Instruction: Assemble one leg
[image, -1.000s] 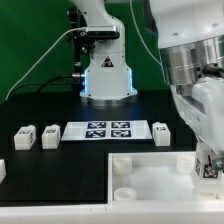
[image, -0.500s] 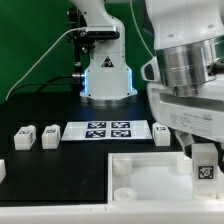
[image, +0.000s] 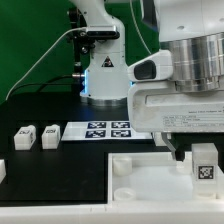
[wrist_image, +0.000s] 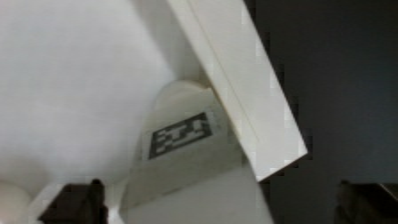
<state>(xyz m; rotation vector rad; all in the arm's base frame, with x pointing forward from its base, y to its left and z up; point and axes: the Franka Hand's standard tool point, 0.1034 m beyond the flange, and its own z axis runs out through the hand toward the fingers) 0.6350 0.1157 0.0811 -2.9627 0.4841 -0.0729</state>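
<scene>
Risen slightly, gripper (wrist_image: 217, 203) straddles the leg (image: 205, 165), jaws apart.

Exterior view across table (image: 60, 185) toward arm base (image: 105, 78); wrist view close on leg (wrist_image: 178, 150).

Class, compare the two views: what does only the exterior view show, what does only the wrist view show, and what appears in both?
Only the exterior view: the marker board, loose legs at the exterior view's left, and the arm's base. Only the wrist view: gaps showing either side of the tagged leg. Both: that tagged leg in the tray, and the gripper.
</scene>
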